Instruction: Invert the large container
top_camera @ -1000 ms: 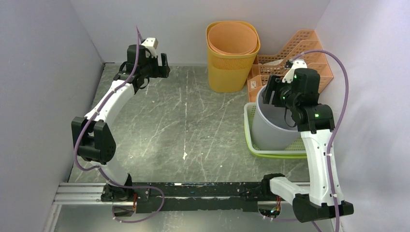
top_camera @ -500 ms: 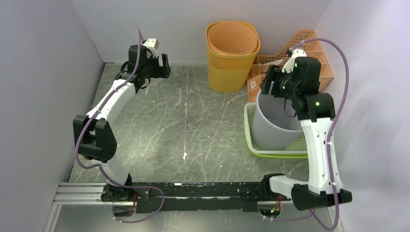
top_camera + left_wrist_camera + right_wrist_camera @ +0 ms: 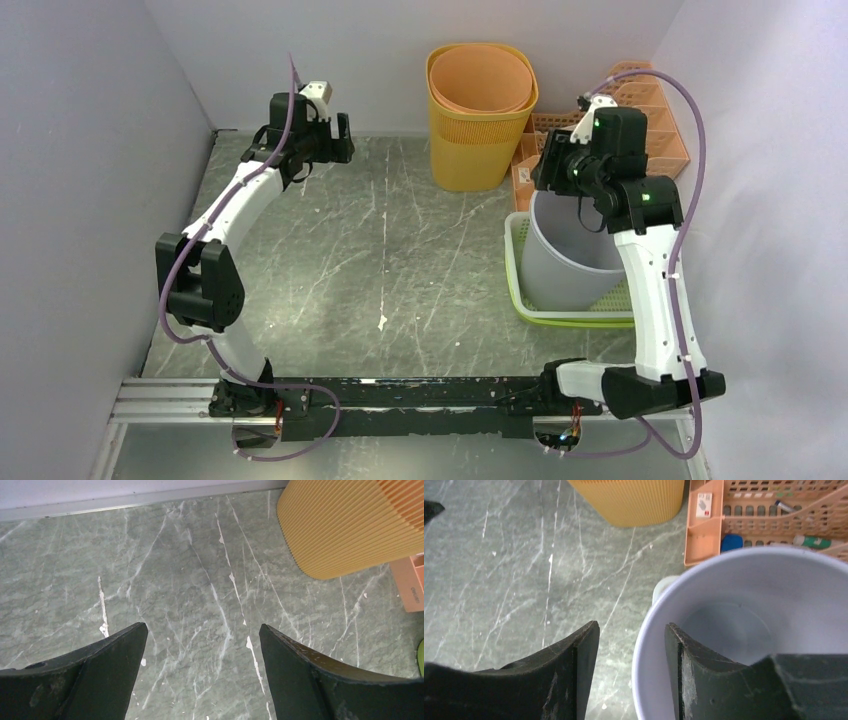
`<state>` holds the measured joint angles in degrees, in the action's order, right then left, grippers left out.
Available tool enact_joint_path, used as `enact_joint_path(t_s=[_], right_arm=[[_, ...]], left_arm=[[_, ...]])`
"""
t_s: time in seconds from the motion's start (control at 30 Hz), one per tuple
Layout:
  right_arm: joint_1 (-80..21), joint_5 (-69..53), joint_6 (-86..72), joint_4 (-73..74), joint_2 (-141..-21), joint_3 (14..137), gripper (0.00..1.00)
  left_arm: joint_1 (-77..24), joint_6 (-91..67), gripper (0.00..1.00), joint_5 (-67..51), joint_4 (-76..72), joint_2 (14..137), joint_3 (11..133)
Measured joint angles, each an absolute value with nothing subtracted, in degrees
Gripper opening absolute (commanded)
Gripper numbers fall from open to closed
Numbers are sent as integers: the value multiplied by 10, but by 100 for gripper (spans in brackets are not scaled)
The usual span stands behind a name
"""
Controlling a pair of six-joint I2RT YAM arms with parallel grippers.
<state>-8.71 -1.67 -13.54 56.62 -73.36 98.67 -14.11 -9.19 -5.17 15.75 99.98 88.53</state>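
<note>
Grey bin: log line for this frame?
bin upright in tray | right gripper open over bin rim | left gripper open over table | flip not started

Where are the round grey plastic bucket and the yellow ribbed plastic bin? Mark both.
Grey plastic bucket (image 3: 555,270): top external view, outer side wall.
Yellow ribbed bin (image 3: 478,150): top external view, front wall.

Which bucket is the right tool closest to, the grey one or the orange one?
The grey bucket, standing in the green tray. Its rim shows inside the open right tool; the orange one stands apart, farther back.
</note>
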Motion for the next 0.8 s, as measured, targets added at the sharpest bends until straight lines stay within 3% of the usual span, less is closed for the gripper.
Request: enact_joint_path(t_s=[0.4,0.8], right_arm=[[-101,-22,-144,637,-641,881,52],[-106,-28,-141,633,-638,797,51]], left_arm=[[-141,-95,95,-52,157,1000,873],[-141,-95,95,-51,158,987,847]])
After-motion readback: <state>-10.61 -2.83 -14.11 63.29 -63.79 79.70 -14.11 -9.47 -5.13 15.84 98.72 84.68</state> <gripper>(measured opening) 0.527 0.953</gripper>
